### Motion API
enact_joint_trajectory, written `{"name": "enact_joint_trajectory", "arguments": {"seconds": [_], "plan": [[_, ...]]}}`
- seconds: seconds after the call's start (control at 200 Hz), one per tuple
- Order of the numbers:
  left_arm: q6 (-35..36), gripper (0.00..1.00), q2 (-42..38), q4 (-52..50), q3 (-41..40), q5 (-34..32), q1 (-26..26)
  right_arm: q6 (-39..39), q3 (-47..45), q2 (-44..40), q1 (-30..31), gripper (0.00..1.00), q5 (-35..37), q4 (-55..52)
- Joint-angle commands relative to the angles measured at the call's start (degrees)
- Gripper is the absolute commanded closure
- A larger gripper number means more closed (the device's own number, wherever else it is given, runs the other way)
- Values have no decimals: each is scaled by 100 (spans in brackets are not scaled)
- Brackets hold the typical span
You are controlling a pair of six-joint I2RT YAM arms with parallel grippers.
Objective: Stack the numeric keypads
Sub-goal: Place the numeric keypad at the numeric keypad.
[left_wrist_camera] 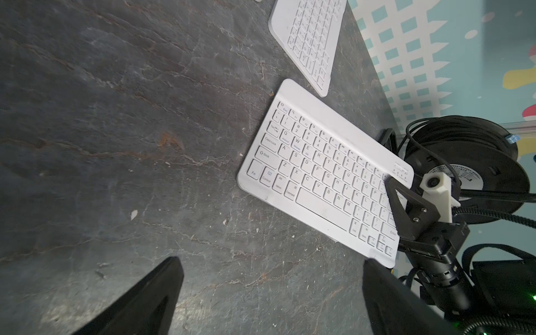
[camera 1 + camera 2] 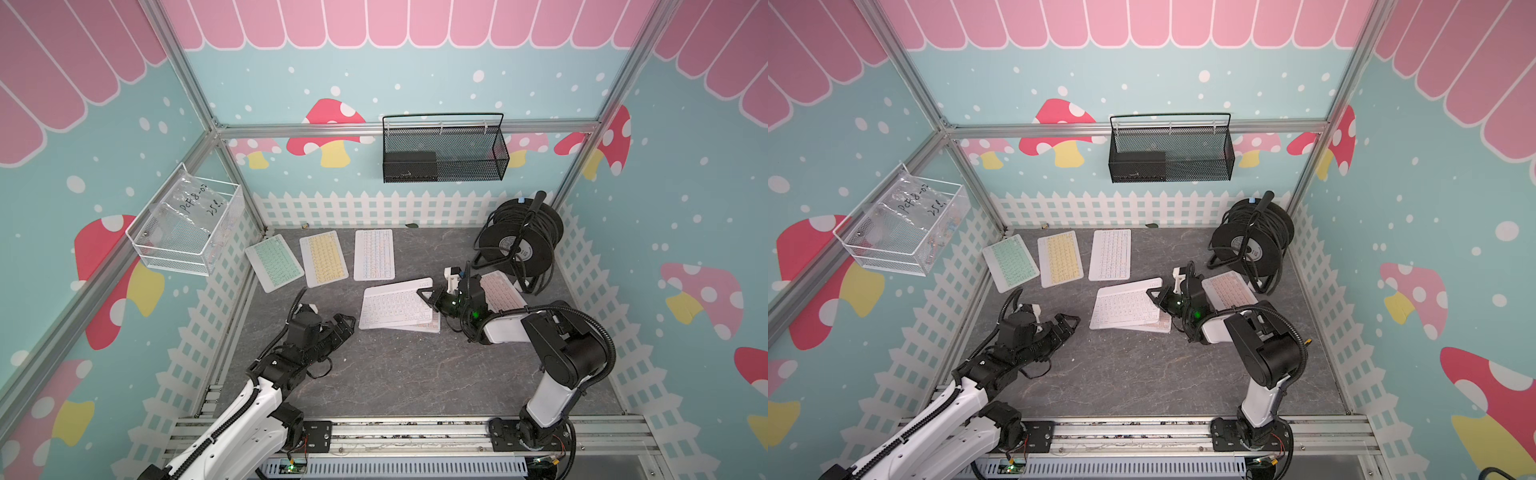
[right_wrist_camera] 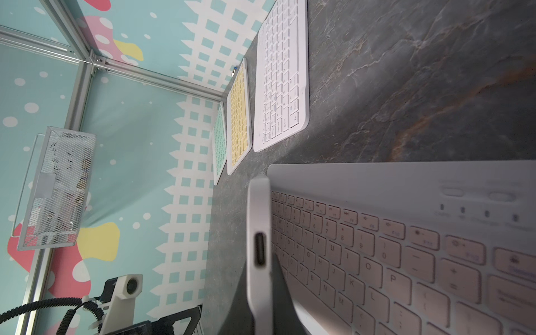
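White keypad (image 2: 390, 305), edge clamped btwn R jaws

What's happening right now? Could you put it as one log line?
right gripper: shut on white keypad, over pink keypad | left gripper: open, empty | mint keypad, yellow keypad: unstacked

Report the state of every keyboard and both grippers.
Green keyboard: flat on the table, unstacked.
Yellow keyboard: flat, unstacked.
Pastel keyboard: flat, unstacked.
White keyboard: askew on top of another, one end gripped.
Lower pink keyboard: mostly covered by the white one.
Other pink keyboard: beside the cable reel, partly hidden.
Left gripper: open, empty.
Right gripper: shut on the white keyboard.
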Motion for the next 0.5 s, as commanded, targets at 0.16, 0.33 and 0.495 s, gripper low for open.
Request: {"name": "enact_joint_trajectory", "arguments": {"seconds": [0.16, 0.33, 0.495], "plan": [[-63, 1, 22, 35, -85, 21, 49, -22, 170, -130, -95, 95, -149, 160], [-103, 1, 70, 145, -84, 82, 48, 118, 244, -137, -110, 95, -315, 270], [-156, 0, 89, 238, -134, 133, 48, 143, 119, -218, -182, 95, -253, 268]]}}
